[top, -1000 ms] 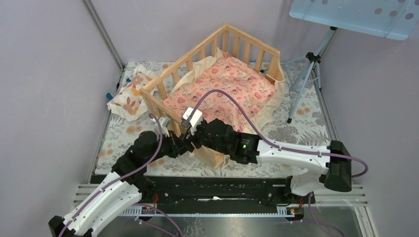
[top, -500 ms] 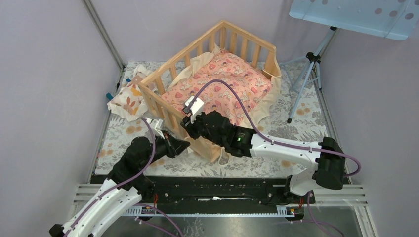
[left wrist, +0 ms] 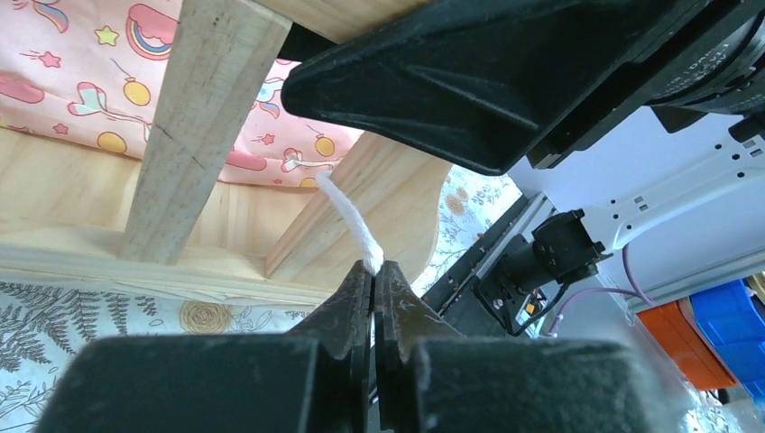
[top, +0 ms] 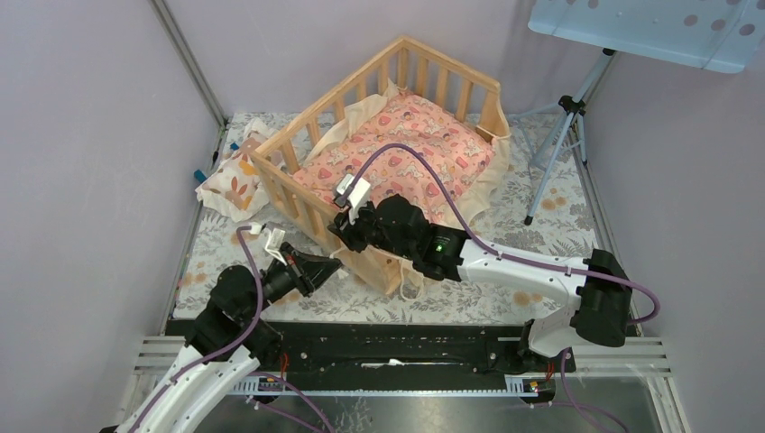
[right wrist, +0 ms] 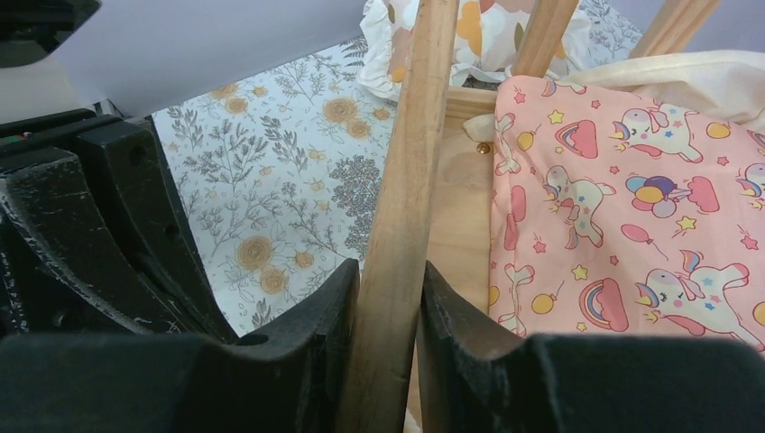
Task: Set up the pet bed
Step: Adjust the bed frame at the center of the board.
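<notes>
While inside end effector (right wrist: 390, 280), pet bed (right wrist: 415, 108)

One pet bed (top: 451, 63) of pale wood, one pink cushion (top: 406, 149), one leaf-print pillow (top: 233, 180) and one white cord (left wrist: 347, 221) — a single piece of each. There are two robot arms, the left arm (top: 225, 311) and the right arm (top: 532, 271). Around them are one floral table cover (top: 541, 239), one tripod (top: 552, 153) and one blue perforated panel (top: 649, 32) — plus two bins, one blue bin (left wrist: 731, 316) and one orange bin (left wrist: 690, 347).

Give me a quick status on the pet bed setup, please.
Left gripper shut on white cord. Right gripper clamped on pet bed rail. Pink cushion inside; pillow outside the rails.
</notes>
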`<state>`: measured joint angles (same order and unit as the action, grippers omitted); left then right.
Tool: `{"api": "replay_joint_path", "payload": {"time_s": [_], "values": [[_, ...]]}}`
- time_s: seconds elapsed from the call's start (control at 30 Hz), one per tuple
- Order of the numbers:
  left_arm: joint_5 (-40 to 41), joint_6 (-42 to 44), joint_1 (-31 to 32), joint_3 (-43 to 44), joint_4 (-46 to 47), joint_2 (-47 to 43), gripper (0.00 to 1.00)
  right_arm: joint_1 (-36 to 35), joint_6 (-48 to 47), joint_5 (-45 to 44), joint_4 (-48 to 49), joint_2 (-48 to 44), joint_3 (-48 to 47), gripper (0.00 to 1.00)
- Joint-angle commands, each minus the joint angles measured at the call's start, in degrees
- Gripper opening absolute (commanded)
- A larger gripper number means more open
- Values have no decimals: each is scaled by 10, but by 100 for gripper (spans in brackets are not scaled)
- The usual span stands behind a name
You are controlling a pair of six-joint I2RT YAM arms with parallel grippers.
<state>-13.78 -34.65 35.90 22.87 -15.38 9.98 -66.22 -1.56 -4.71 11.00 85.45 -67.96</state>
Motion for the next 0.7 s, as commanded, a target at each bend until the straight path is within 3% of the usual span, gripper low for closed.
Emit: {"api": "replay_joint_path", "payload": {"time_s": [0.0,0.33,0.47,0.67], "values": [[-26,12,-1,12,30,12,0,-43,-61,233,4,-16,-14,0],[-47,12,-1,18,30,36,0,-74,-82,243,-21,-92,42,0],[-53,13,-1,17,37,47,0,-71,-100,167,-24,-130,83,0],[-57,26,-1,24,81,111,0,30,-88,151,-17,-136,101,0]]}}
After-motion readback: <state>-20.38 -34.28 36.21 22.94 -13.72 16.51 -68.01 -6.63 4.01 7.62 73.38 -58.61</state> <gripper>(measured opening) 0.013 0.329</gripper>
